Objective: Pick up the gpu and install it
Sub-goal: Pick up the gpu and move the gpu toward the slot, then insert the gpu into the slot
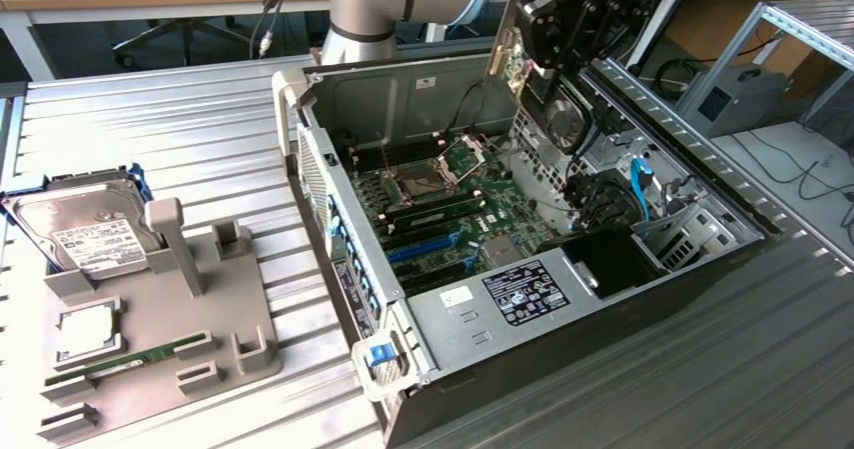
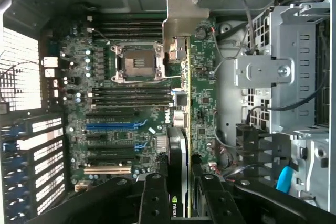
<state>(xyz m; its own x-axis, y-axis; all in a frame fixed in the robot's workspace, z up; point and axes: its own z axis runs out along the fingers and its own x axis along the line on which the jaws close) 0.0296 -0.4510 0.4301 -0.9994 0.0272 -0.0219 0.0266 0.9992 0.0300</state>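
The gripper seems clamped on the edge-on gpu, contact itself hard to see.

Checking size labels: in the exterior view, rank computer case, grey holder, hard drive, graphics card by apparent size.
1. Computer case
2. Grey holder
3. Hard drive
The graphics card, clamped in the gripper, shows edge-on and partly hidden, so unranked.

Arm at top centre of exterior view, wrist tilted down. Gripper upper right of centre, fingers clamped on gpu.
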